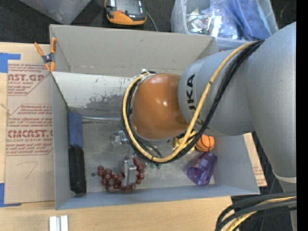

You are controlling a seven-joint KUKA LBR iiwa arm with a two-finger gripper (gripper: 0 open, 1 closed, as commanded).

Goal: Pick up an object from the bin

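Several loose things lie in the grey metal bin [144, 47], and the one that matters to me is the bunch of dark red beads [109, 178], which looks like plastic grapes and sits by the near wall. My end effector [130, 171] is low at the right-hand end of that bunch, touching it or very nearly so, under the arm's orange wrist cover [154, 105]. From this angle I cannot tell whether the end effector is spread, pressed together or pinching any beads, so I claim no hold. I judge this to be the grasp step: the descent looks done and the lift is not yet begun. Well left of the bunch a black bar [77, 170] lies along the side wall, with a blue block [75, 128] just beyond it. Right of the bunch a purple translucent cup [202, 169] lies tipped over, and a small orange ball [206, 143] sits just behind that. The next move calls for a firm closure on the beads and then a straight lift. The bunch looks lumpy and loosely joined, so I would expect it to dangle or slip out.
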